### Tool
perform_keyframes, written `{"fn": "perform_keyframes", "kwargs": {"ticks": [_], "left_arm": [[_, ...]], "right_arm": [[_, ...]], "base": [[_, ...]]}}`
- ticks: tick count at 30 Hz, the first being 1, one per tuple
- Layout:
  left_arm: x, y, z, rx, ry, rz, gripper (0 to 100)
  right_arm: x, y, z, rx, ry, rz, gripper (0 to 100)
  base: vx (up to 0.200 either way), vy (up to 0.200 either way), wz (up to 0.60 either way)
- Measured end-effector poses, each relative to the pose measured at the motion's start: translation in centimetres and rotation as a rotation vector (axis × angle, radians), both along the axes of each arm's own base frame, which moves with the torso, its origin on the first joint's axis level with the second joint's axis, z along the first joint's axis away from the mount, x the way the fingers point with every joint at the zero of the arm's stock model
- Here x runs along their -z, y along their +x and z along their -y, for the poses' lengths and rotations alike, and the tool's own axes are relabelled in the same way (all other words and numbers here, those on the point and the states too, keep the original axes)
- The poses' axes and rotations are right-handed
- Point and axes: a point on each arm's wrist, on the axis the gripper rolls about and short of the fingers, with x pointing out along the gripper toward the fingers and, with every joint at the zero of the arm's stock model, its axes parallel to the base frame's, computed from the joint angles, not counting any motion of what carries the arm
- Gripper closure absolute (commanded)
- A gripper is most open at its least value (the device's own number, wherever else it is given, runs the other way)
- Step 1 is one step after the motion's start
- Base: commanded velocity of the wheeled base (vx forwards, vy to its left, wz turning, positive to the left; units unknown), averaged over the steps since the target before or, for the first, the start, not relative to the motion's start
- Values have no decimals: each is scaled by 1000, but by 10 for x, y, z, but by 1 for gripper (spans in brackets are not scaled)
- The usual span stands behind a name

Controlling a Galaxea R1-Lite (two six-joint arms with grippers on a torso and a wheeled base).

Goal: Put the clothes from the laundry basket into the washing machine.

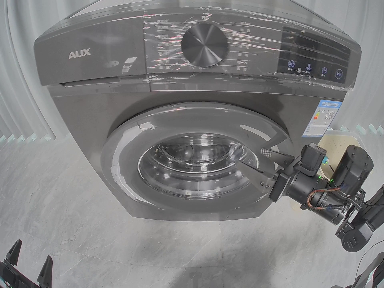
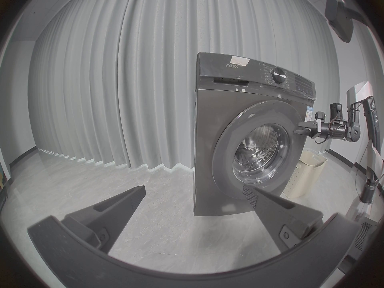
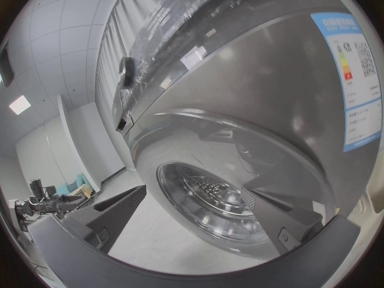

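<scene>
Near left, the left claw [image 1: 32, 256] hangs released over the floor [image 1: 120, 241], well apart from the washer [image 1: 100, 113]. Farther right, the right claw [image 1: 252, 157] is spread at the right rim of the shut door [image 1: 196, 165]. The basket [image 1: 340, 141] stands beyond it, just beside the washer's right side.

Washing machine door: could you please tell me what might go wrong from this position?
1. The door is shut and the right gripper, open, sits at its right edge. The fingers may slip on the smooth rim or scrape the glass rather than pull it open.
2. The laundry basket stands beside the machine, below the right arm, which might bump it.
</scene>
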Motion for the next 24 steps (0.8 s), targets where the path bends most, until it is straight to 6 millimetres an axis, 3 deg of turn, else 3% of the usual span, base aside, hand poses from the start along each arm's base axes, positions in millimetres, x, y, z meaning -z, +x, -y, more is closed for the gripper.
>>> {"fn": "perform_keyframes", "kwargs": {"ticks": [8, 11, 16, 21, 24], "left_arm": [[0, 0, 0, -1, 0, 0, 0], [0, 0, 0, 0, -1, 0, 0], [0, 0, 0, 0, -2, 0, 0], [0, 0, 0, 2, -2, 0, 0], [0, 0, 0, 4, -2, 0, 0]], "right_arm": [[5, -2, 5, 35, -33, -40, 0], [-7, -22, 1, -10, 29, 65, 0], [3, -61, -1, -113, 1, 19, 0], [11, -95, 12, -191, -32, -27, 0], [9, -106, 23, -195, -28, -21, 0]], "base": [[0, 0, 0], [0, 0, 0], [0, 0, 0], [0, 0, 0], [0, 0, 0]]}}
